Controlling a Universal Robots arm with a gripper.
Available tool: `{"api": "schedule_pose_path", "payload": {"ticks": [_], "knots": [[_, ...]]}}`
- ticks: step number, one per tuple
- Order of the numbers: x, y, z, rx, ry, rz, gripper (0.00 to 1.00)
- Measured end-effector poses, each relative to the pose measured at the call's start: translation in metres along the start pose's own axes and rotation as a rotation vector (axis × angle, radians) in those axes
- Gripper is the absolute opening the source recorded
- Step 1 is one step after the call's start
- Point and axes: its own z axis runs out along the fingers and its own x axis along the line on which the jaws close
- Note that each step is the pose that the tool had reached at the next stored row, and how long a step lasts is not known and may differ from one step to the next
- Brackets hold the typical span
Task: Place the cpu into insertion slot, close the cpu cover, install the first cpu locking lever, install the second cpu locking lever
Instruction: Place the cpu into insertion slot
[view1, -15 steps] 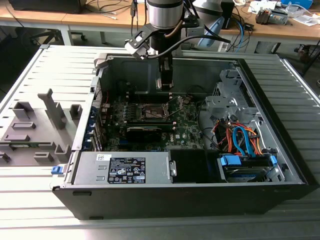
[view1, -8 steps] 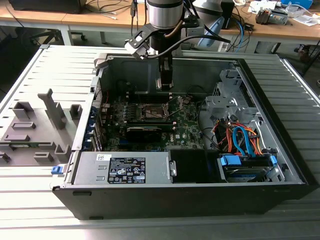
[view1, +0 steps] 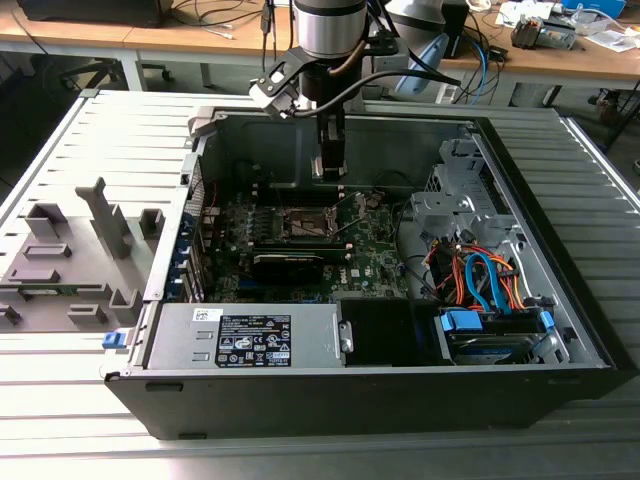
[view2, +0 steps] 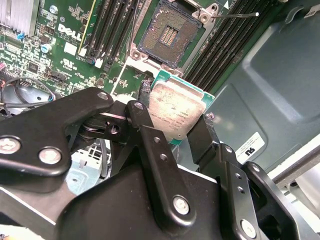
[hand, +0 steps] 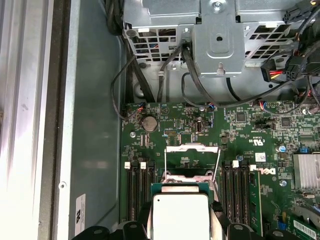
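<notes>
My gripper (view2: 173, 126) is shut on the cpu (view2: 176, 111), a small square chip with a dull silver top and a green edge. In both wrist views the chip hangs a little above the motherboard, close beside the insertion slot (view2: 167, 34), which lies open with its contact field bare. The cpu cover (hand: 192, 148), a thin silvery frame, stands swung up off the slot. A thin wire locking lever (view2: 235, 16) sticks out beside the slot. In the exterior view the gripper (view1: 331, 170) reaches down into the computer case, just behind the slot (view1: 305, 223).
The open black case (view1: 560, 300) encloses the motherboard, with memory slots (hand: 135, 187) on both sides of the socket. A black card (view1: 287, 262) lies in front of it. A drive cage (view1: 450, 215) with coloured cables and a power supply (view1: 250, 335) fill the exterior view's right and front.
</notes>
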Motion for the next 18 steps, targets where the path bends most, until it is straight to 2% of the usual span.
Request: {"api": "schedule_pose_path", "payload": {"ticks": [18], "knots": [[0.0, 0.0, 0.0, -0.0002, -0.001, 0.012, 0.54]]}}
